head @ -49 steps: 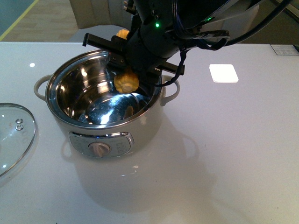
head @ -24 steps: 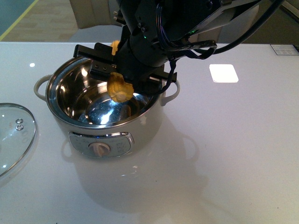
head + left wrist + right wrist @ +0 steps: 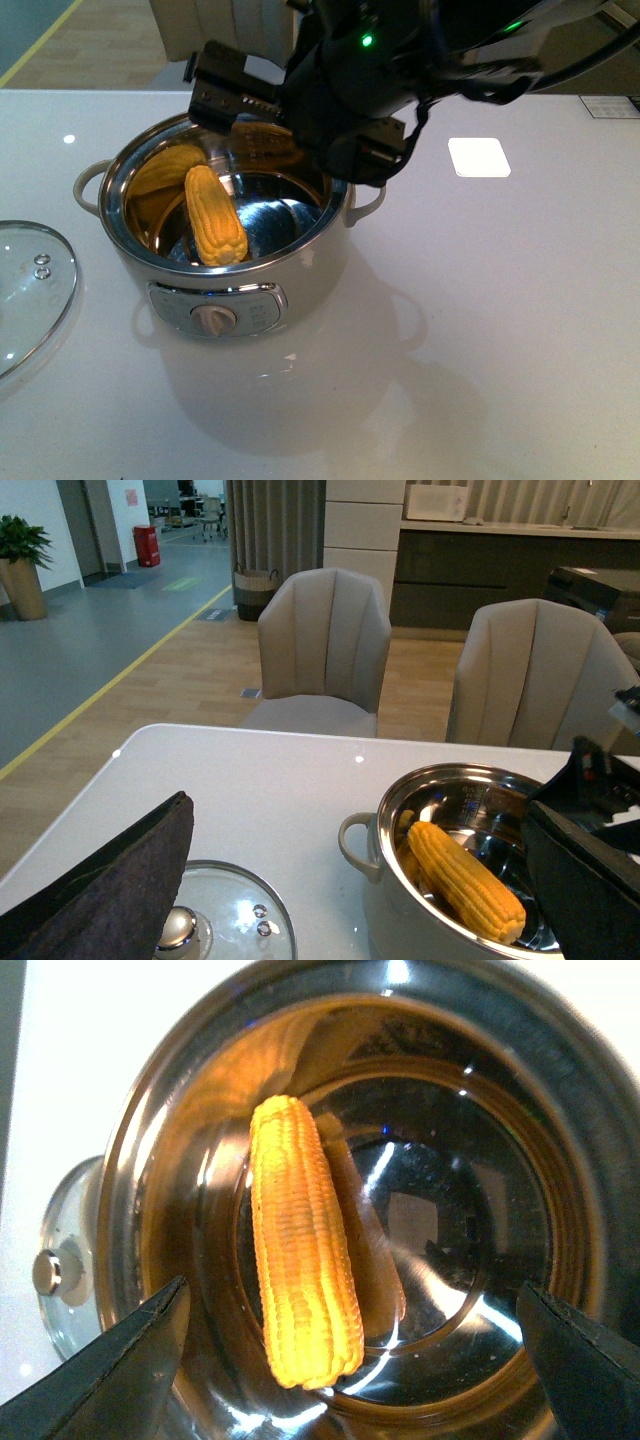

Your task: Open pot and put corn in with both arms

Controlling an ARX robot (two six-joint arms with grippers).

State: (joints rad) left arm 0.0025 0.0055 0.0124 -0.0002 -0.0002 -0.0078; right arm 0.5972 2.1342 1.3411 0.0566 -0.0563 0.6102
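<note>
- An office or showroom interior with a kitchenette, not a private home.
- Two beige upholstered chairs (image 3: 325, 640) stand at a glossy white table (image 3: 270, 780).
- Behind them runs a dark counter (image 3: 470, 570) bearing a white microwave (image 3: 436, 502).
- An open hall has grey flooring, a yellow floor line (image 3: 120, 680), a potted plant (image 3: 22, 565) and a red bin (image 3: 146, 546).

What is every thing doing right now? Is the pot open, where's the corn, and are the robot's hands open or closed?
pot: open, lid off, upright on the table.
corn: inside the pot, leaning on the inner wall, not held.
glass lid: lying flat on the table beside the pot.
right end effector: open, empty, above the pot.
left end effector: open, empty, held high above the table.
</note>
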